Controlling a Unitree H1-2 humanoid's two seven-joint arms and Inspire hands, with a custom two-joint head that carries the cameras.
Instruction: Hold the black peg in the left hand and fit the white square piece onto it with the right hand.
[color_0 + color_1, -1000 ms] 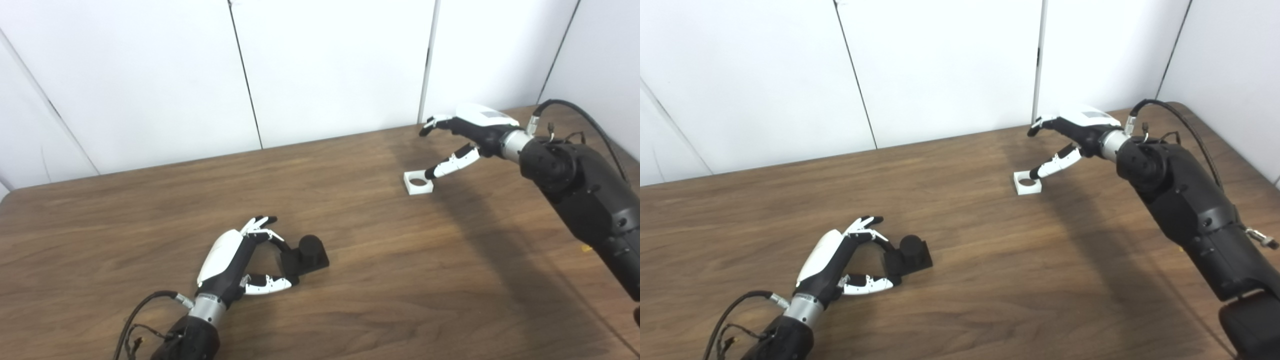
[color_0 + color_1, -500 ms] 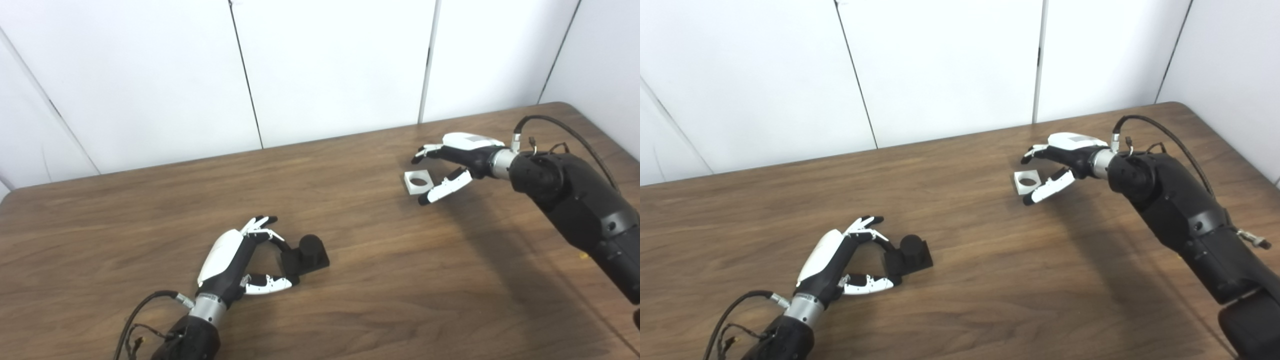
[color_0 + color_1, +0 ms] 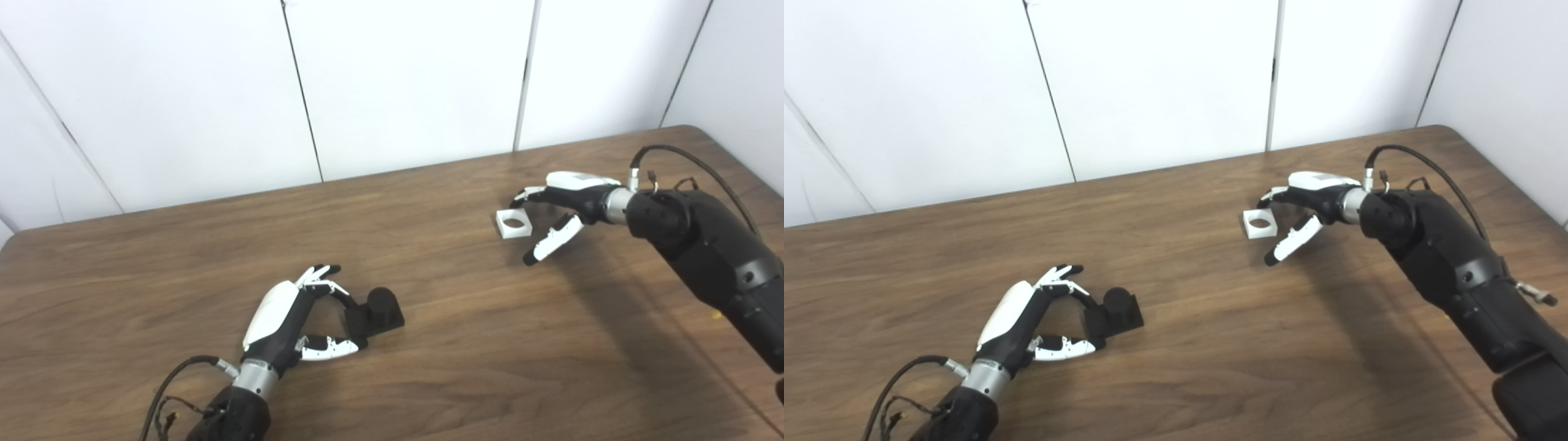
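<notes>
Progress: early. Neither part is lifted and the fitting has not begun; both grasps and the mating remain to be done, by my reading.

Black peg (image 3: 375, 311): short round post standing upright on a square black base, matte, likely moulded or printed plastic. Rests on the bench (image 3: 429, 380) at near left. Judged rigid and light.

Left hand (image 3: 288, 318): white shell over black frame, white fingers with dark tips. Fingers and thumb curl round the near-left side of the peg's base, the tips at or against it; the peg sits flat on the bench. Whether the grip has closed firm cannot be told from either view.

White square piece (image 3: 513, 223): flat white block with a round hole through its middle, matte, crisp-edged. Lies flat at far right, well apart from the peg. The hole looks matched to the round post.

Right hand (image 3: 560, 202): same build as the left. Spread and holding nothing; upper fingers reach to the far edge of the piece, the thumb hangs down on the near side, apart from it.

Bench: dark brown wood-grain top, smooth with low sheen, rounded far-right corner.

Backdrop: plain white wall panels (image 3: 398, 79) with thin dark seams.
</notes>
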